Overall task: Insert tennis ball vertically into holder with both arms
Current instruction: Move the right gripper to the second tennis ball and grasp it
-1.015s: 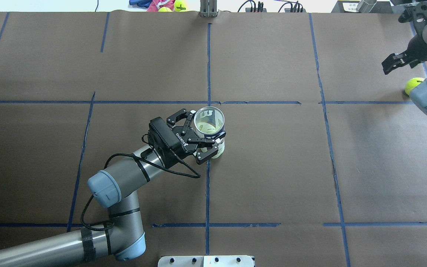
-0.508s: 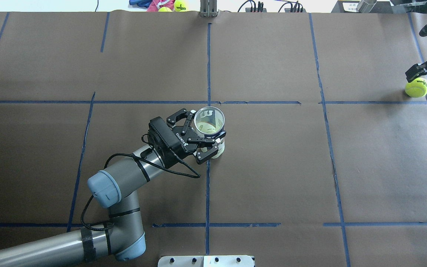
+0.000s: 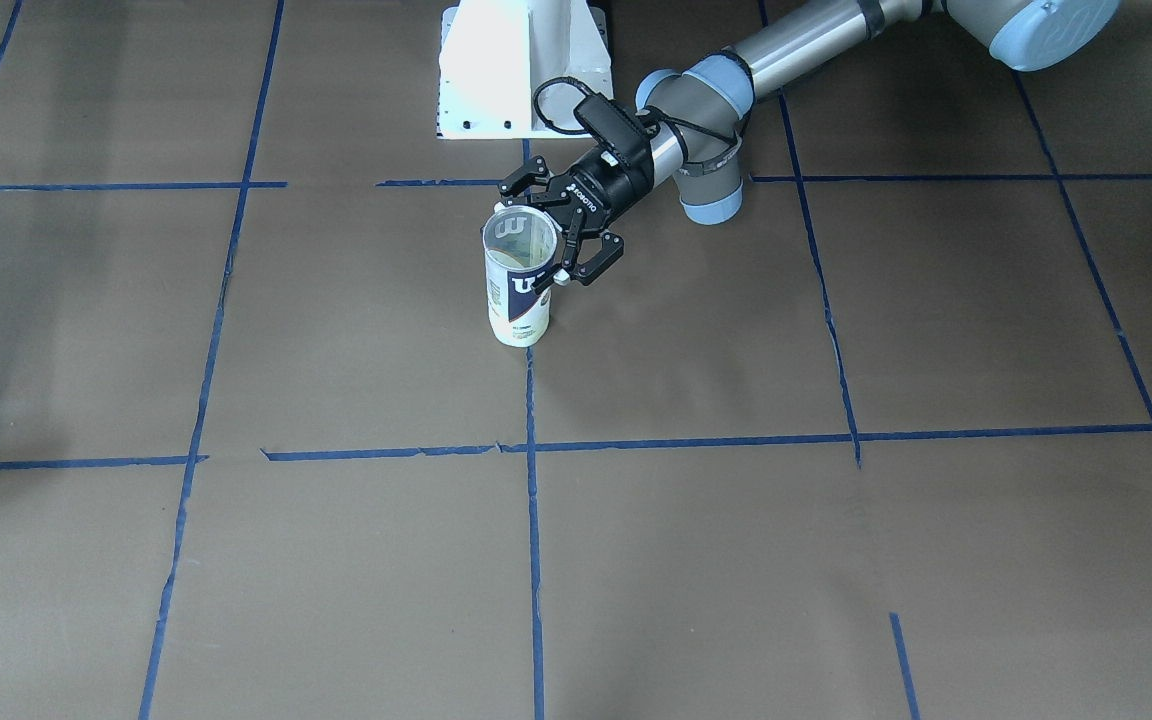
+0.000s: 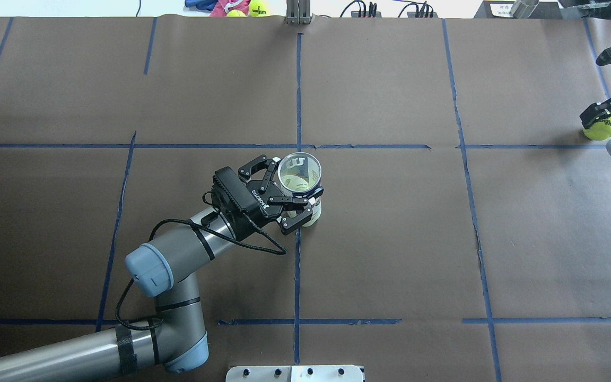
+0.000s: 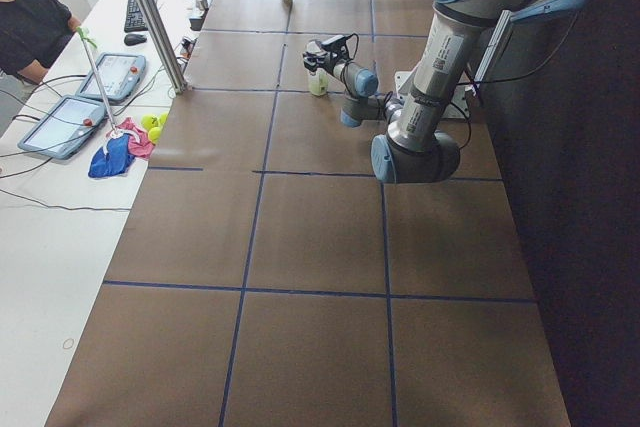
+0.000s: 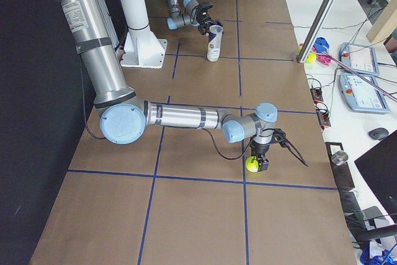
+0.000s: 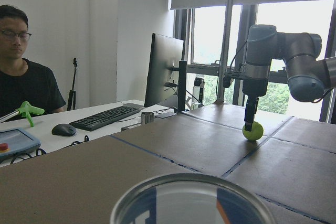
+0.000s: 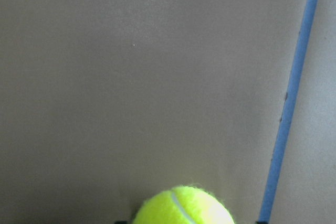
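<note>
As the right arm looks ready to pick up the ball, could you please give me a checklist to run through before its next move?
1. Holder standing upright, mouth up: ok.
2. Left claw shut on the holder: ok.
3. Right claw lowered over the tennis ball: ok; the right wrist view shows the ball centred below it.
4. Right claw shut on the tennis ball: not ok, the claw is open.
5. Tennis ball lifted off the table: not ok, it rests there.
6. Room inside the holder: cannot tell; something pale shows near its bottom.
</note>
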Available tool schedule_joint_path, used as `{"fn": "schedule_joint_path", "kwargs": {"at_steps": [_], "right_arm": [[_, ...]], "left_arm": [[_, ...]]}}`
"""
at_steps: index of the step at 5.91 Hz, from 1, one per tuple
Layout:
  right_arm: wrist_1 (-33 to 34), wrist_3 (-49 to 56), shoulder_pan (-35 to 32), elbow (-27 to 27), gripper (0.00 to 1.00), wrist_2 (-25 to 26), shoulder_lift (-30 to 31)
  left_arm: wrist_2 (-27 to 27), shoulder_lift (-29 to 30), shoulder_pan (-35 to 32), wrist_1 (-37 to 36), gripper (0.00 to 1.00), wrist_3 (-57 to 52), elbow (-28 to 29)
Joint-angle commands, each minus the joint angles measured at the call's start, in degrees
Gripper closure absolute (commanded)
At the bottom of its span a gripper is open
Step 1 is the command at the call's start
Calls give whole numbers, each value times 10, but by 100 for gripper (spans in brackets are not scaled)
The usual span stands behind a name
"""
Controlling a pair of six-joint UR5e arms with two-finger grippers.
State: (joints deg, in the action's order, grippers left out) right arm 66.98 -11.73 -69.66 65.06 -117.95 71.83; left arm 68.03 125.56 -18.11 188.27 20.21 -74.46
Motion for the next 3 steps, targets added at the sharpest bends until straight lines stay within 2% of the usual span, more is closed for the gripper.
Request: {"fn": "schedule_joint_path", "kwargs": {"at_steps": [1,2,3], "right_arm": [[1,3,11,-3,19,2,0],[0,3,13,-5,20,2,1],[0,4,13,-5,29,2,2]], "left_arm": [[0,0,0,0,10,0,0],[0,0,0,0,10,0,0],[0,0,0,0,10,0,0]]}}
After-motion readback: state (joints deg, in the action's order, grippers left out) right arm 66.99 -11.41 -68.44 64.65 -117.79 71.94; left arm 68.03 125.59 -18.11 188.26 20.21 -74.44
